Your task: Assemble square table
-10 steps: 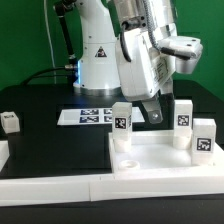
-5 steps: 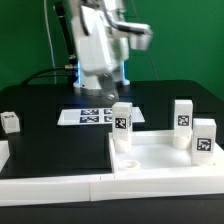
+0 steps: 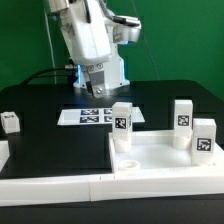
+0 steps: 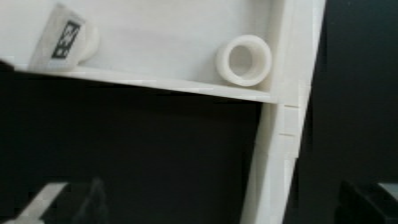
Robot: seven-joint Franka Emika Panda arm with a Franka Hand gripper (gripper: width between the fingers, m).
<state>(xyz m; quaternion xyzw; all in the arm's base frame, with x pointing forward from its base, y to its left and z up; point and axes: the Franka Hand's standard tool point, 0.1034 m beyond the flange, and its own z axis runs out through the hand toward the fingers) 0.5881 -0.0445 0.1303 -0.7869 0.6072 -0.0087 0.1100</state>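
**Top waits with three legs up, one leg still loose**

Top lies rim-up at the near right of the tabletop, tucked into the corner of the border bars, likely to stop it sliding. Three legs stand in it; a socket stays empty. The fourth leg sits at the far left. The hand, wide and holding nothing, hangs over the marker board. A second ago it was beside the right legs; it has since swung left.
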